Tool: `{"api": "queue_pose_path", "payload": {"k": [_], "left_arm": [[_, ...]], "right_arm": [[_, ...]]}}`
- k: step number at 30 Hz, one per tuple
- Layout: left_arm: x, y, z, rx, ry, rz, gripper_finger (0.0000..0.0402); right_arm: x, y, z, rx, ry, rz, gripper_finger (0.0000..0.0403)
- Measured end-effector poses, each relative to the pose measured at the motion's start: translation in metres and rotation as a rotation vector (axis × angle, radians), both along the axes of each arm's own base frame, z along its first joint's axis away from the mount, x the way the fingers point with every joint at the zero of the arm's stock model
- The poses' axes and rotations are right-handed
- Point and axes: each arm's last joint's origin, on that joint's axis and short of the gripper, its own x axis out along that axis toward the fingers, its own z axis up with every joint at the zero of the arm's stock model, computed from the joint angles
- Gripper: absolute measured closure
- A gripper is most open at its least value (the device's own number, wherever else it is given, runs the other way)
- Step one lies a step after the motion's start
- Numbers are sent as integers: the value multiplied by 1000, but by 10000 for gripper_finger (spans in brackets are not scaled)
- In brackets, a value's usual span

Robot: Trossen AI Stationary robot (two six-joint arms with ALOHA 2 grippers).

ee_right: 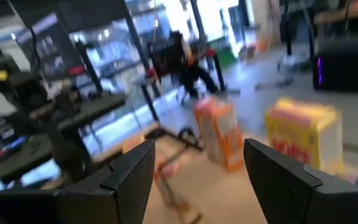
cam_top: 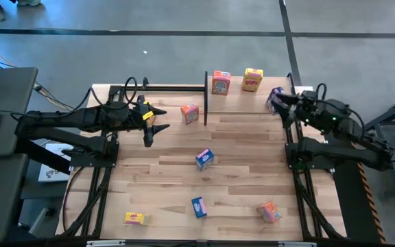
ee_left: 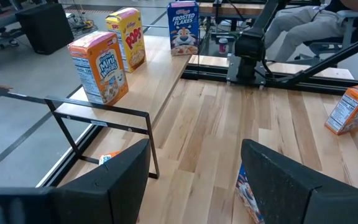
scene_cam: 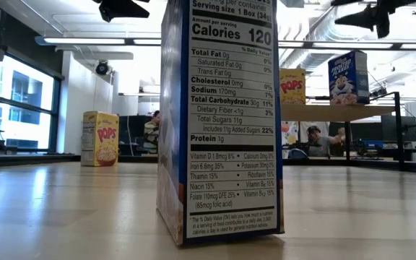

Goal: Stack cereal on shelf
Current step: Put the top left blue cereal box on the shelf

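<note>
Grippers are both released, nothing between the fingers on either side. Your left gripper [ee_left: 194,147] hangs over the slatted wooden table [cam_top: 252,147], off the left end of the raised light-wood shelf with thin black uprights [cam_top: 238,103]. Your right gripper [ee_right: 199,147] sits at the shelf's right end, just beside the blue Frosted Flakes mini box [cam_top: 276,99]. From the high view you can't tell whether it touches that box.

Cereal on the shelf, all upright:
- orange mini box [cam_top: 221,82] toward the left end
- yellow Pops mini box [cam_top: 253,79] next to it
- the blue Frosted Flakes box at the right end

Cereal on the table:
- second orange box [cam_top: 190,113] just off the shelf's left uprights, near your left gripper
- blue box [cam_top: 204,159] mid-table
- another blue box [cam_top: 198,206] near the front edge; this looks like the one filling the low view with its nutrition panel, standing upright
- third orange box [cam_top: 269,212] front right
- yellow box [cam_top: 135,218] front left

You get eight boxes in view in total. Right wrist view is blurred; it only shows an orange and a yellow box ahead of the open fingers. People sit in the room behind the table.
</note>
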Motion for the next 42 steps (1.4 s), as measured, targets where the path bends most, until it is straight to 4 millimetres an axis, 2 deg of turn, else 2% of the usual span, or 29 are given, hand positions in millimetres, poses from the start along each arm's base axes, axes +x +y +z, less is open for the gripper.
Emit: {"api": "queue_pose_path", "payload": {"k": [8, 16, 19, 28, 38, 42], "left_arm": [[0, 0, 0, 0, 0, 0, 158], [0, 0, 0, 0, 0, 0, 158], [0, 0, 0, 0, 0, 0, 158], [0, 0, 0, 0, 0, 0, 158], [0, 0, 0, 0, -2, 0, 158], [0, 0, 0, 0, -3, 1, 158]], "right_arm": [[10, 0, -15, 155, 109, 80, 164], [17, -1, -18, 197, 135, 136, 164], [13, 0, -14, 205, 155, 133, 164], [-8, 6, 16, 202, 166, 83, 164], [-18, 10, 3, 434, 266, 50, 164], [-13, 10, 2, 484, 270, 74, 164]]}}
